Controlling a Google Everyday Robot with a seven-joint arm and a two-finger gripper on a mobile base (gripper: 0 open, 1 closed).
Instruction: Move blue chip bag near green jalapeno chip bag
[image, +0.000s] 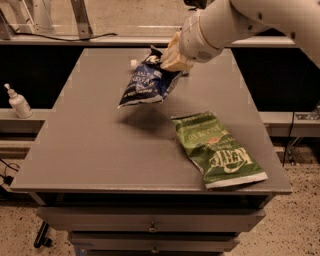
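The blue chip bag (146, 82) hangs in the air above the grey table (95, 145), held by its upper right corner. My gripper (170, 59) is shut on that corner, at the end of the white arm coming in from the upper right. The bag casts a shadow on the table just left of the green jalapeno chip bag (215, 147). The green bag lies flat at the table's front right, white "Kettle" lettering up. The blue bag is above and to the left of the green bag, not touching it.
A white pump bottle (18, 101) stands on a low shelf left of the table. A small white object (133, 63) shows behind the blue bag at the table's back. A rail runs along the back wall. Drawers sit under the tabletop.
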